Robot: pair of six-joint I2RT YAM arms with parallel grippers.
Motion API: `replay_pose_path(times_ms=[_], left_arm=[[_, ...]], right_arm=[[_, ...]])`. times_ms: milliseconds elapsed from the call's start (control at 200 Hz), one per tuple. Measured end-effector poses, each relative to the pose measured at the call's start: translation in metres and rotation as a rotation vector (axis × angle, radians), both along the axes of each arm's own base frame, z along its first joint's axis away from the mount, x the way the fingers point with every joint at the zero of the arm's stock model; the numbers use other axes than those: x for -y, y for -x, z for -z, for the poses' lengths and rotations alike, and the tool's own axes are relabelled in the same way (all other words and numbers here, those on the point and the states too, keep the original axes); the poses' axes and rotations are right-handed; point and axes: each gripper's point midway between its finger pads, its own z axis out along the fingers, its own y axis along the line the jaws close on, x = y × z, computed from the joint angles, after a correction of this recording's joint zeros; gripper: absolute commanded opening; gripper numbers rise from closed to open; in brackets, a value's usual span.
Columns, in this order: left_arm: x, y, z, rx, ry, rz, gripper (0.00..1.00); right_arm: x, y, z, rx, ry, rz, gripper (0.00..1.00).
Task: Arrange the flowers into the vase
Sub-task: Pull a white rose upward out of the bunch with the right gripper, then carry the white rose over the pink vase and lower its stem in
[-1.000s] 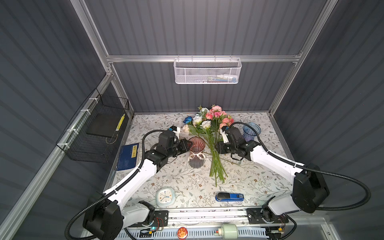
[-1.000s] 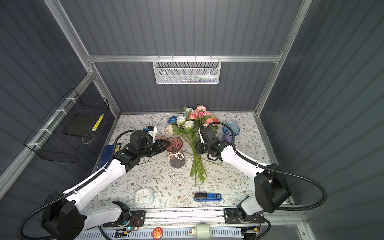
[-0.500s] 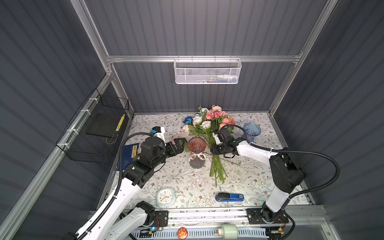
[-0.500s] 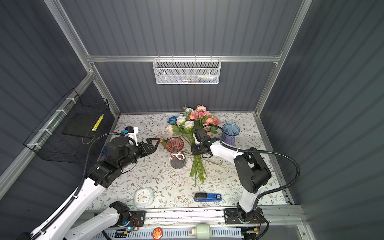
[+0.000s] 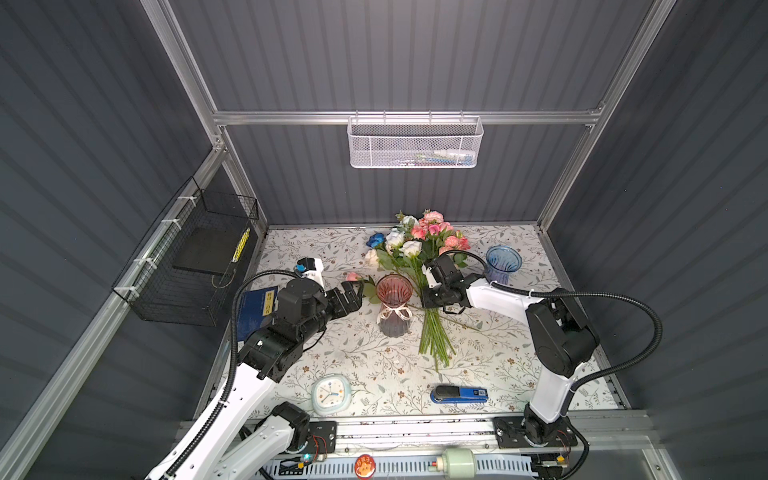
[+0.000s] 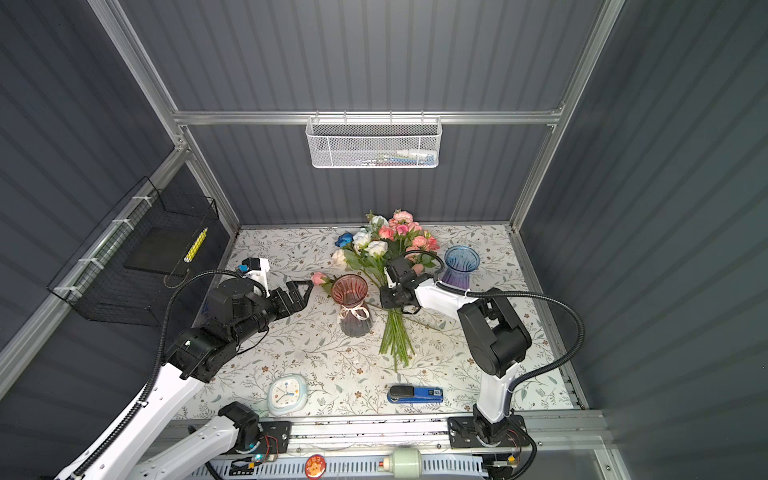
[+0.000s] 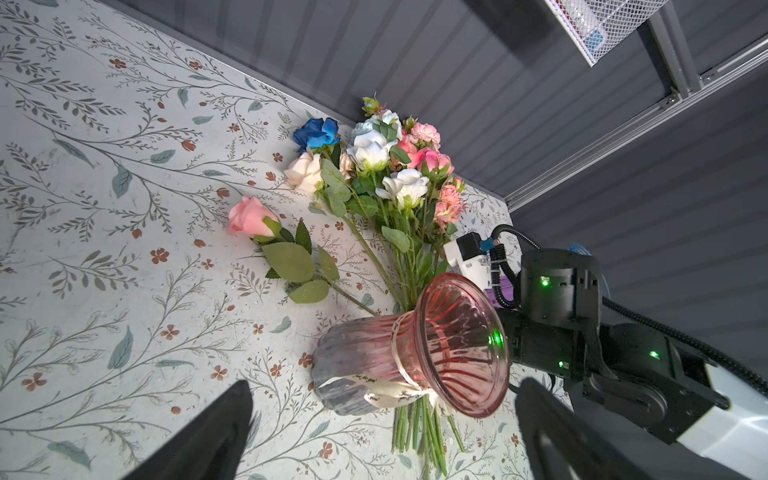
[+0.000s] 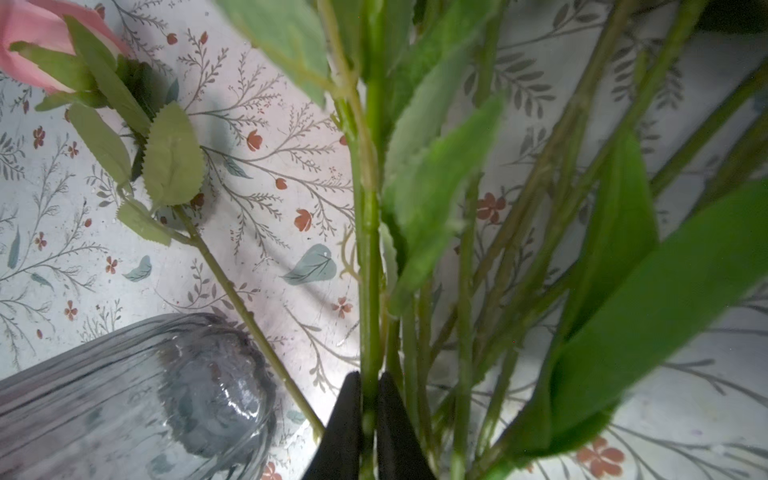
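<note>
The flowers (image 5: 419,253) would, you could judge, handle light and floppy: thin green stems that bend, leaves that snag on their neighbours, and soft heads that would crush under a squeeze. The bare stem below the leaves was the place to take hold, never the blooms. They looked like roses and frilled carnation-like blooms in pink, peach, white, pale blue and one dark blue, with the stems drawn together toward a sheaf of cut ends.

The bunch lay flat on the desk (image 5: 519,357) directly beneath the right tool (image 8: 369,380). The blooms fanned out on the tool's far-wall side, and the cut ends ran to its other side. That tool's jaws were pinched almost together on a single stem at the vase side of the bunch.

The vase (image 5: 394,291), pink ribbed glass with a ribbon at the neck, stood upright just beside the right tool, between it and the left tool (image 5: 352,293). The left tool gaped wide and held nothing, close to the vase but not touching it. A lone pink rose (image 7: 249,216) lay near its tips. A blue vase (image 5: 503,262) stood behind the right tool's arm.
</note>
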Motion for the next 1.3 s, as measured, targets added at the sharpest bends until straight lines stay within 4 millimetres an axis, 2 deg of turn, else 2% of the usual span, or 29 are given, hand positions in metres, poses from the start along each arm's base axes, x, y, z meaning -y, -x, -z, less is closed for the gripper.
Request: replay_pose_path(times_ms=[100, 155, 415, 495, 650, 715, 900, 970, 1030, 1090, 1155, 1225, 1301], left_arm=[[0.0, 0.0, 0.0, 0.001, 0.0, -0.001, 1.0], [-0.001, 0.001, -0.001, 0.004, 0.001, -0.002, 1.0], [-0.006, 0.005, -0.01, 0.034, 0.012, -0.016, 1.0], [-0.008, 0.006, -0.013, 0.043, 0.014, -0.019, 1.0], [-0.01, 0.008, -0.014, 0.055, 0.017, -0.02, 1.0], [-0.011, 0.01, -0.014, 0.058, 0.02, -0.02, 1.0], [-0.013, 0.014, -0.011, 0.062, 0.021, -0.02, 1.0], [-0.013, 0.015, -0.01, 0.061, 0.021, -0.02, 1.0], [-0.013, 0.015, -0.01, 0.062, 0.022, -0.019, 1.0], [-0.014, 0.016, -0.011, 0.065, 0.024, -0.019, 1.0], [-0.014, 0.017, -0.012, 0.07, 0.027, -0.018, 1.0], [-0.015, 0.018, -0.014, 0.076, 0.032, -0.018, 1.0], [-0.015, 0.02, -0.016, 0.082, 0.038, -0.016, 1.0]], right_arm=[[0.002, 0.001, -0.013, 0.043, -0.019, 0.0, 0.0], [0.004, 0.004, -0.023, 0.073, -0.037, 0.001, 0.0], [0.022, 0.022, -0.084, 0.264, -0.145, 0.029, 0.0], [0.028, 0.029, -0.11, 0.322, -0.177, 0.037, 0.0], [0.034, 0.041, -0.186, 0.486, -0.255, 0.032, 0.0], [0.031, 0.05, -0.23, 0.57, -0.297, 0.009, 0.0], [0.002, 0.086, -0.376, 0.839, -0.462, -0.12, 0.0], [-0.012, 0.097, -0.421, 0.932, -0.514, -0.168, 0.0], [-0.024, 0.101, -0.447, 0.993, -0.54, -0.195, 0.0], [-0.036, 0.097, -0.462, 1.04, -0.545, -0.21, 0.0], [-0.05, 0.086, -0.465, 1.074, -0.532, -0.215, 0.0], [-0.067, 0.07, -0.451, 1.09, -0.494, -0.213, 0.0], [-0.084, 0.049, -0.424, 1.089, -0.44, -0.208, 0.0]])
